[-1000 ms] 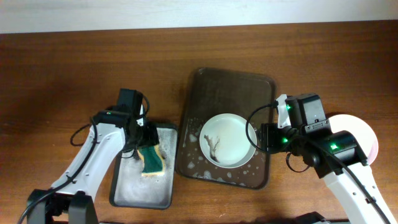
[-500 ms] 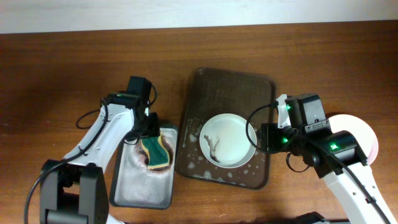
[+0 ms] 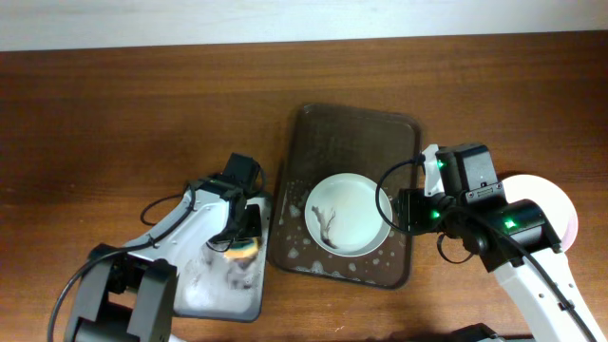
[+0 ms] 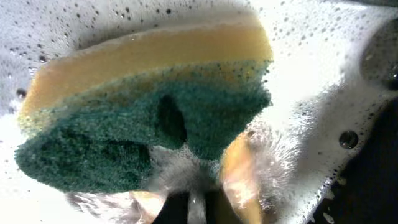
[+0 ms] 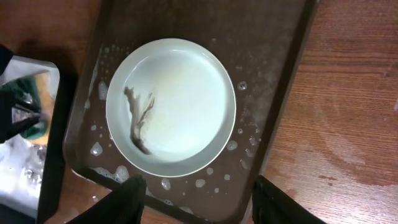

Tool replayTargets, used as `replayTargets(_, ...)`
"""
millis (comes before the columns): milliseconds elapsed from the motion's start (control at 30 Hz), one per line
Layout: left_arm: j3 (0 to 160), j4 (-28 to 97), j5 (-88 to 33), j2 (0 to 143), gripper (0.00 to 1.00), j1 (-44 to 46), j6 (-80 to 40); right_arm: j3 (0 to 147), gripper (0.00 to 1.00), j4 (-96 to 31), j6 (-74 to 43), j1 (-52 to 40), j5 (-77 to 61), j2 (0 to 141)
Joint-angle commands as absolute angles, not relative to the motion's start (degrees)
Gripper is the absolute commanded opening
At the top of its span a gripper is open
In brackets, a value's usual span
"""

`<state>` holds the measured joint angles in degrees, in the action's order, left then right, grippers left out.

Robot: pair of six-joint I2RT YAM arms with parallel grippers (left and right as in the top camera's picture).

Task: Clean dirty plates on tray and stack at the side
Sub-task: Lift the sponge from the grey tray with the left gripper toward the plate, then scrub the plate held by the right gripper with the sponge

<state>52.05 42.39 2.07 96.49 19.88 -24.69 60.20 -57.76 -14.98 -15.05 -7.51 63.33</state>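
Note:
A white plate (image 3: pixel 347 214) (image 5: pixel 180 93) with a dark smear (image 5: pixel 140 115) lies in the soapy dark brown tray (image 3: pixel 351 133) (image 5: pixel 186 25). Over the tray's right rim my right gripper (image 3: pixel 404 211) (image 5: pixel 202 205) hangs open, its fingers (image 5: pixel 127 199) wide apart to the right of the plate and holding nothing. My left gripper (image 3: pixel 239 236) (image 4: pixel 193 180) is down in the grey metal tray (image 3: pixel 214 299), shut on the yellow-and-green sponge (image 3: pixel 247 250) (image 4: pixel 149 106). Its foam-covered fingers (image 4: pixel 239 177) pinch the green side.
Another white plate (image 3: pixel 560 204) lies on the wooden table at the far right, partly under my right arm. The grey tray holds suds and stands close against the brown tray's left rim. Foam blobs dot the brown tray's floor around the plate.
My left gripper has come down and forward onto the sponge and shut on it. The right arm and the plate have not moved.

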Motion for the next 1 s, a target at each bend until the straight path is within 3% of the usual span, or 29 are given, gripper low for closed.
replayTargets(0,52.7,45.2,4.4,99.2,0.00,19.7,-23.0,60.1,0.56,-57.8,-14.8,-15.0,-7.0,63.4)
replayTargets(67,58.0,50.8,4.3,98.4,0.00,19.7,-19.8,59.1,0.56,-57.6,-14.9,-15.0,-6.8,64.7)
replayTargets(133,70.8,61.1,4.3,97.3,0.00,19.8,-14.4,58.3,0.44,-56.5,-15.3,-15.0,-6.8,71.8)
replayTargets(167,75.1,63.5,3.4,97.2,0.00,19.8,-14.3,58.3,0.44,-55.7,-15.3,-15.0,-6.9,74.7)
replayTargets(267,79.9,59.2,-12.3,97.3,0.00,21.6,-13.1,58.3,0.39,-50.7,-15.3,-14.9,-7.0,91.2)
replayTargets(367,79.8,54.7,-13.1,97.8,0.00,25.4,-13.4,58.3,0.36,-46.4,-15.4,-13.8,-7.1,100.6)
replayTargets(433,79.8,50.5,-13.2,100.6,0.00,29.2,-17.3,58.3,0.24,-44.7,-15.2,-10.7,-7.8,104.4)
replayTargets(500,79.8,48.0,-14.3,104.2,0.00,32.2,-17.8,58.3,0.06,-44.3,-13.7,-9.2,-10.3,104.6)
replayTargets(700,79.8,36.0,-23.0,118.6,0.00,40.3,-25.2,58.3,0.04,-44.1,-13.7,-9.3,-10.3,104.6)
replayTargets(800,79.8,37.7,-25.2,124.4,0.00,42.2,-28.3,58.3,0.04,-44.1,-13.7,-9.3,-10.2,104.6)
replayTargets(833,79.8,39.6,-22.1,125.2,0.00,42.2,-28.3,58.3,0.04,-44.1,-13.8,-9.3,-10.0,104.6)
replayTargets(967,80.1,52.2,10.8,125.1,0.00,42.1,-28.3,58.3,0.04,-44.0,-18.8,-9.2,-9.8,104.6)
